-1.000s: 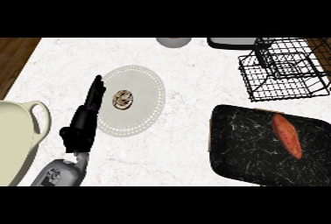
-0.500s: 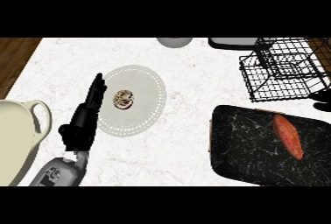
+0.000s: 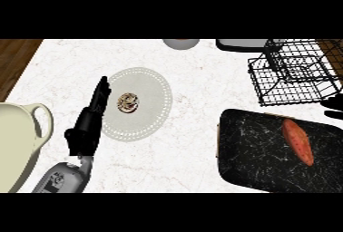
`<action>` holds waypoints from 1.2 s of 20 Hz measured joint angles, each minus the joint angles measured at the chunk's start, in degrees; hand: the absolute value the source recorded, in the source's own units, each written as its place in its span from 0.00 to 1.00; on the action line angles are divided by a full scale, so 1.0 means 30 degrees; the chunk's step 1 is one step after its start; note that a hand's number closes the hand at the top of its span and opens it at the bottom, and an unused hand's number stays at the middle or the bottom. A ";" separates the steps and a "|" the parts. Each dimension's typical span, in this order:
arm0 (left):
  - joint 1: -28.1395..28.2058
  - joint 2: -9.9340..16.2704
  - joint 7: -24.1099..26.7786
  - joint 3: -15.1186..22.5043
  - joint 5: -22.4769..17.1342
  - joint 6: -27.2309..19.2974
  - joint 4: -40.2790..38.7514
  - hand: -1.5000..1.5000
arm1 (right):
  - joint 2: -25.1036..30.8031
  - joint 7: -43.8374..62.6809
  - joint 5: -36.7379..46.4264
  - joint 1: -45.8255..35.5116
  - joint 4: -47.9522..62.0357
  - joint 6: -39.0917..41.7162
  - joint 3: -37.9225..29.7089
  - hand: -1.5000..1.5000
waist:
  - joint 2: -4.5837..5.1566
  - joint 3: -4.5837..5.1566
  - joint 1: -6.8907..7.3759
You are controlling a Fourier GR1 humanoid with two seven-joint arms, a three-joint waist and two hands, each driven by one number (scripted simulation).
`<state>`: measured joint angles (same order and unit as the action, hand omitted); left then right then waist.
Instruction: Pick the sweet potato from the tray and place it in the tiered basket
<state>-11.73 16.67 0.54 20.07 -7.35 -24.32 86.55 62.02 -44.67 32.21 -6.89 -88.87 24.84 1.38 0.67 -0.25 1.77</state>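
Reaching for the sweet potato (image 3: 298,141) on the tray (image 3: 254,149), bring your right hand (image 3: 333,108), fingers unreadable at the edge, in from the right while your left hand (image 3: 90,120) rests straight-fingered.

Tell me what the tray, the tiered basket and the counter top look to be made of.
The tray looks like dark polished stone: black with fine white veins. The tiered basket seems to be thin black wire, an open grid you can see through. The counter looks like pale marble with faint grey veining, though it could be laminate.

Bare counter (image 3: 194,136) lies between plate (image 3: 137,104) and tray (image 3: 268,158); the basket (image 3: 295,72) crowds the tray's far edge.
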 measured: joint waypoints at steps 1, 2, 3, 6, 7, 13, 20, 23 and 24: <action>-0.0042 0.0019 -0.0134 -0.0043 -0.0017 0.0108 0.0117 0.50 | -0.0111 -0.0420 0.0454 -0.0253 0.0950 -0.0552 0.0399 0.00 | -0.0011 0.0010 0.0023; 0.0058 0.0028 -0.0204 -0.0047 0.0062 0.0104 0.0253 0.50 | -0.0161 -0.0976 0.0816 -0.0439 0.1922 -0.1116 0.0668 0.00 | -0.0024 0.0016 0.0030; 0.0047 -0.0064 -0.0252 -0.0052 0.0129 0.0095 0.0258 0.50 | -0.0248 -0.1449 0.1106 -0.0776 0.2844 -0.1555 0.0933 0.00 | -0.0033 0.0021 0.0023; 0.0123 -0.0462 -0.0438 0.0152 0.0543 -0.0133 0.0308 0.50 | -0.0574 -0.2292 0.1827 -0.1773 0.5052 -0.2331 0.1786 0.00 | -0.0062 0.0038 -0.0007; 0.0156 -0.0420 -0.0354 0.0043 0.0529 -0.0006 0.0272 0.50 | -0.0707 -0.2477 0.2050 -0.2147 0.5826 -0.2495 0.2072 0.00 | -0.0061 0.0045 0.0009; 0.0270 -0.0702 -0.0338 -0.0236 0.0848 0.0044 0.0238 0.50 | -0.1471 -0.3500 0.3069 -0.3686 0.8677 -0.3343 0.3562 0.00 | -0.0102 0.0061 -0.0111; 0.0132 -0.0662 -0.0731 -0.0810 0.0933 0.0505 0.0383 0.50 | -0.2483 -0.4204 0.3580 -0.5145 1.0919 -0.4038 0.4654 0.00 | -0.0132 0.0065 -0.0208; 0.0145 -0.0985 -0.0367 -0.0933 0.1047 0.0594 -0.0119 0.50 | -0.2879 -0.4299 0.3894 -0.5707 1.1581 -0.4162 0.5175 0.00 | -0.0134 0.0071 -0.0263; 0.0190 -0.1063 -0.0336 -0.0954 0.1101 0.0591 -0.0118 0.50 | -0.2998 -0.4291 0.3935 -0.6033 1.1812 -0.4125 0.5294 0.00 | -0.0135 0.0070 -0.0255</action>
<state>-11.16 13.48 -0.47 17.21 -4.05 -22.55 86.20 53.03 -57.54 44.01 -24.99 -53.44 12.47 17.27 0.26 -0.04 1.01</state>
